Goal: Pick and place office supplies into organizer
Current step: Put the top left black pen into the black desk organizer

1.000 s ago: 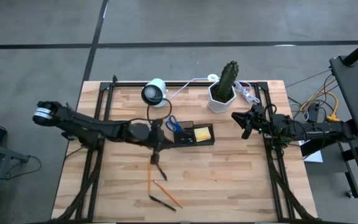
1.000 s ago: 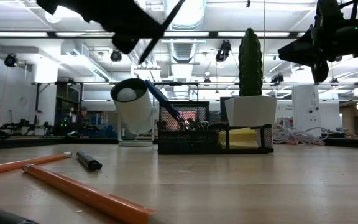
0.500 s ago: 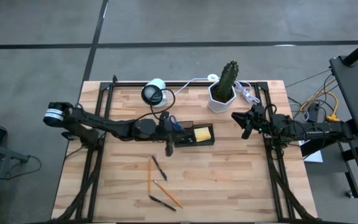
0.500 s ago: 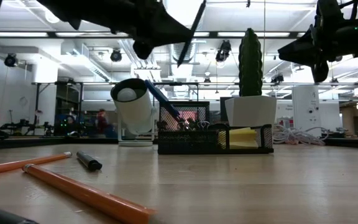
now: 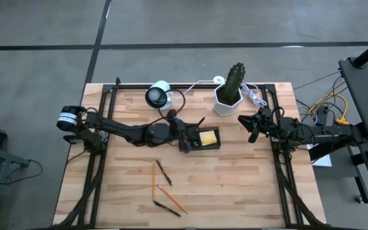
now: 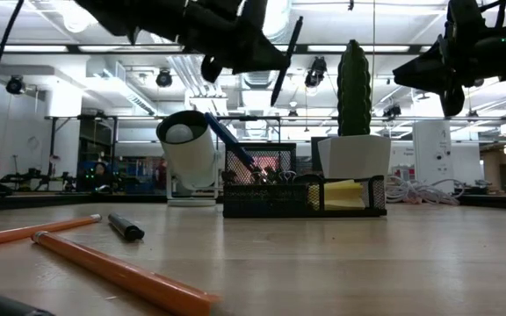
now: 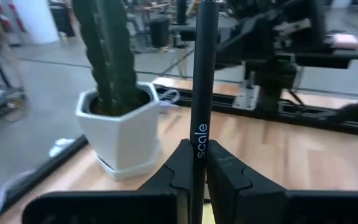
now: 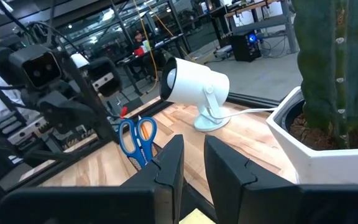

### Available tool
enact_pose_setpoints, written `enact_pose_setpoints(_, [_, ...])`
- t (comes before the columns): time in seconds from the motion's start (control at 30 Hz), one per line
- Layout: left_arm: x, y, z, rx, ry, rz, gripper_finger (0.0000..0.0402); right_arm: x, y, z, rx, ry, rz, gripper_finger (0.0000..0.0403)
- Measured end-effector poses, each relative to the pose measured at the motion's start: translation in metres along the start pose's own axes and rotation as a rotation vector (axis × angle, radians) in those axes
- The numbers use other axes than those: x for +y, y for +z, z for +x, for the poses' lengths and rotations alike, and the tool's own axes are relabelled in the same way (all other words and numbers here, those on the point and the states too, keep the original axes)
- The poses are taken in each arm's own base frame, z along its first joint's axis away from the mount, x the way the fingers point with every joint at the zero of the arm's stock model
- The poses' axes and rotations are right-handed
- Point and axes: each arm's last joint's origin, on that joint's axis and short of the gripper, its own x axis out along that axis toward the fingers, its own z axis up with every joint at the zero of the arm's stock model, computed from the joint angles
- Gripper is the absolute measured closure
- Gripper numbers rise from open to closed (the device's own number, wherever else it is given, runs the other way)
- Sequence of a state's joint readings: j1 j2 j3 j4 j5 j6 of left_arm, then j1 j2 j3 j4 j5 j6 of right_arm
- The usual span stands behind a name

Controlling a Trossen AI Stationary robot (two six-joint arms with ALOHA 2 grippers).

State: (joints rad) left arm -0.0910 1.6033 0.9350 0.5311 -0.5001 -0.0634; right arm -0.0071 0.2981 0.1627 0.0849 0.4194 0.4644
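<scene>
Two left fingers (image 7: 225,171) clamp black pen (image 7: 202,93), jutting beyond tips; above organizer (image 5: 202,144) | right fingers (image 8: 227,165) slightly apart

Cactus pot (image 5: 228,94) nr white lamp (image 5: 158,94), cables (image 5: 253,94) at table (image 5: 248,185) back.

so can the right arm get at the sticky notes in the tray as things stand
Probably not cleanly: the left gripper, shut on a black pen, hangs over the organizer beside the yellow sticky notes. The right gripper waits by the table's right edge.
</scene>
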Motion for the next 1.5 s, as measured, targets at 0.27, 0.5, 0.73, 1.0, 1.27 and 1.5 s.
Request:
enact_pose_setpoints(0.27, [-0.008, 0.004, 0.021, 0.094, 0.114, 0.08, 0.0394, 0.0, 0.0, 0.0, 0.002, -0.001, -0.001, 0.0349])
enact_pose_setpoints(0.5, [-0.013, 0.0, 0.034, 0.087, 0.209, -0.004, 0.0394, 0.0, -0.001, 0.001, 0.007, -0.003, -0.003, 0.0349])
enact_pose_setpoints(0.73, [-0.012, -0.013, 0.038, 0.095, 0.292, -0.058, 0.0394, 0.0, -0.001, 0.001, 0.009, -0.004, -0.004, 0.0349])
enact_pose_setpoints(1.0, [-0.012, -0.024, 0.039, 0.117, 0.316, -0.035, 0.0394, 0.0, -0.002, 0.001, 0.013, -0.006, -0.007, 0.0349])
enact_pose_setpoints(1.27, [-0.013, -0.034, 0.04, 0.138, 0.319, -0.024, 0.0394, 0.0, -0.002, 0.002, 0.017, -0.008, -0.009, 0.0349])
enact_pose_setpoints(1.5, [-0.012, -0.039, 0.04, 0.157, 0.319, -0.007, 0.0394, 0.0, -0.002, 0.002, 0.018, -0.009, -0.009, 0.0349])
